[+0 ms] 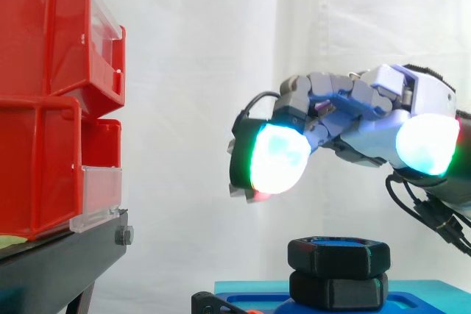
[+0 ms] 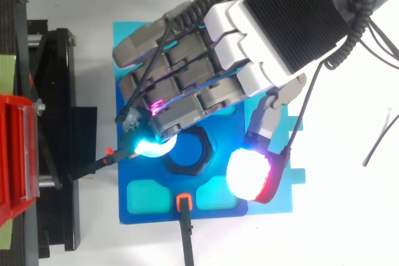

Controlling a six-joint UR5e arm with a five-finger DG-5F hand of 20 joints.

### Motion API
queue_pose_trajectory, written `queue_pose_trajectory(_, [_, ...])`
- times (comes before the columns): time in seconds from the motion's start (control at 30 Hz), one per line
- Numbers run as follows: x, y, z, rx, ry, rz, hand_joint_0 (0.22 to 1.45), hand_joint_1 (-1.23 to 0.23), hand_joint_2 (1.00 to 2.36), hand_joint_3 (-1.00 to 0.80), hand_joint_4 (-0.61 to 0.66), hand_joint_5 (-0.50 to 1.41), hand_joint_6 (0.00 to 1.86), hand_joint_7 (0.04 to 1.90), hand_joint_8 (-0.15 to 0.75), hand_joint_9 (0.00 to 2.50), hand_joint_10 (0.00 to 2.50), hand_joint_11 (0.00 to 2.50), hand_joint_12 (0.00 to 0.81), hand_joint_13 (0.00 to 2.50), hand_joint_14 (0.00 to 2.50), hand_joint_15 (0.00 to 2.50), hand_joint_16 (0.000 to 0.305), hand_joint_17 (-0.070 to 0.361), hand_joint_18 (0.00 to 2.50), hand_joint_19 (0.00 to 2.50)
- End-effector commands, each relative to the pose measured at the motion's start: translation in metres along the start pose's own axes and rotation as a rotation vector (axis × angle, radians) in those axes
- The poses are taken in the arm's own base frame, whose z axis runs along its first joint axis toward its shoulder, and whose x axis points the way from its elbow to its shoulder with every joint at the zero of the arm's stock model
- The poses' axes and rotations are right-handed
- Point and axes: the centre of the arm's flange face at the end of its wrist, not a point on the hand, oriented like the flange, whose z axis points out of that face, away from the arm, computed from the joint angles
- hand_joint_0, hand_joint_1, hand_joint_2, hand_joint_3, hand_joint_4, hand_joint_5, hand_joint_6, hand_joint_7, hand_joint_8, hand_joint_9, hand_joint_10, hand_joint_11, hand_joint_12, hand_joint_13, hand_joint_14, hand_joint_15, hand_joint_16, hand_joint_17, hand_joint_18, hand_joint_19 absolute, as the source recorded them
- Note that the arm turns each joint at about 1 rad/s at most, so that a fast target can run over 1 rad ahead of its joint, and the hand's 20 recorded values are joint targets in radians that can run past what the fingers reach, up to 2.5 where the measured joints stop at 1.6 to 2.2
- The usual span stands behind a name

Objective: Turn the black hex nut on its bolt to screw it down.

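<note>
Now hand hovers mid-right in side view, w/ clear air between it and nut. Fingers loosely bent, thumb wide apart, holding nothing. Nut sits bottom right of centre on a 2nd black hex piece, on blue base. Red bins at left.

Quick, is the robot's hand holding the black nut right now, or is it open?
Hand: open, holding nothing; it hangs above the black hex nut without touching it.
</note>
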Motion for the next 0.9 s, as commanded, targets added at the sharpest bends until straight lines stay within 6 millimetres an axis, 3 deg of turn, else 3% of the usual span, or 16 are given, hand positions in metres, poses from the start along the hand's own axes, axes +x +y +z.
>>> queue_pose_trajectory(0.0, [-0.011,0.000,0.016,-0.003,-0.020,0.009,0.42,-0.30,1.00,-0.50,0.20,-0.11,0.50,1.18,0.254,0.80,0.01,0.31,0.301,0.73,0.01,0.31,0.043,0.097,0.51,0.32])
queue_pose_trajectory(0.4, [0.012,0.031,0.047,0.063,0.039,0.028,0.42,-0.30,1.00,-0.50,0.20,-0.12,0.50,1.12,0.256,0.80,0.01,0.31,0.301,0.72,0.01,0.31,0.043,0.096,0.50,0.32])
queue_pose_trajectory(0.63, [0.037,0.048,0.045,0.077,0.038,0.015,0.43,-0.30,1.00,-0.50,0.19,-0.12,0.50,1.11,0.255,0.79,0.01,0.32,0.299,0.72,0.01,0.31,0.042,0.095,0.50,0.32])
queue_pose_trajectory(0.87, [0.038,0.048,0.045,0.078,0.045,0.016,0.43,-0.31,1.00,-0.50,0.20,-0.12,0.50,1.12,0.256,0.79,0.01,0.32,0.299,0.71,0.01,0.31,0.042,0.095,0.50,0.33])
